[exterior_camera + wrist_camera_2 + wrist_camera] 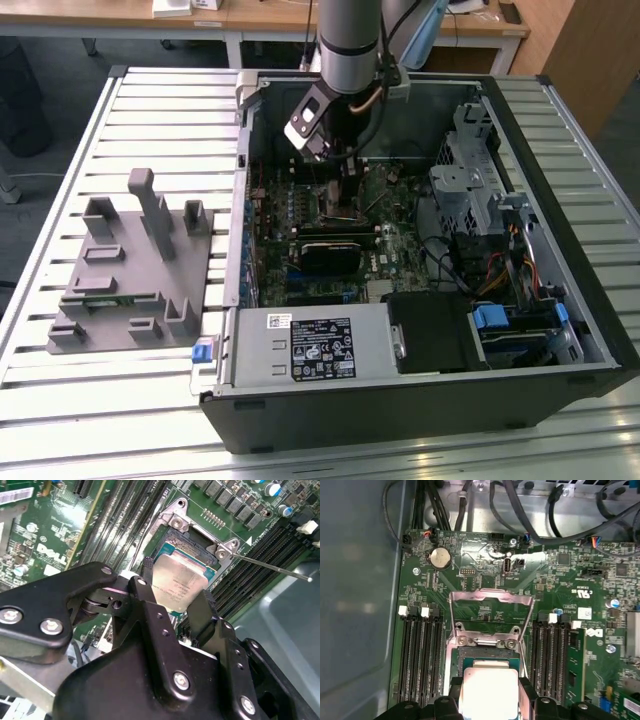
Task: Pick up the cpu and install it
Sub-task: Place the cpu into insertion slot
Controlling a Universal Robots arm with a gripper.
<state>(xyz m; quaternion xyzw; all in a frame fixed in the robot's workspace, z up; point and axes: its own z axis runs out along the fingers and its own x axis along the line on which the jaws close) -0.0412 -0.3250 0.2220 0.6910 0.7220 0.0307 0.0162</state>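
While your black two-fingered gripper (pixel 174 592) clamps the silvery square cpu (pixel 180 580) over the dark metal-framed socket (pixel 192 539), you are mid-installation; seating it probably demands level, square alignment.

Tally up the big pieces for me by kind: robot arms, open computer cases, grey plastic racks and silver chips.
Robot arm: 1
Open computer case: 1
Grey plastic rack: 1
Silver cpu, held in the tool: 1
Total: 4
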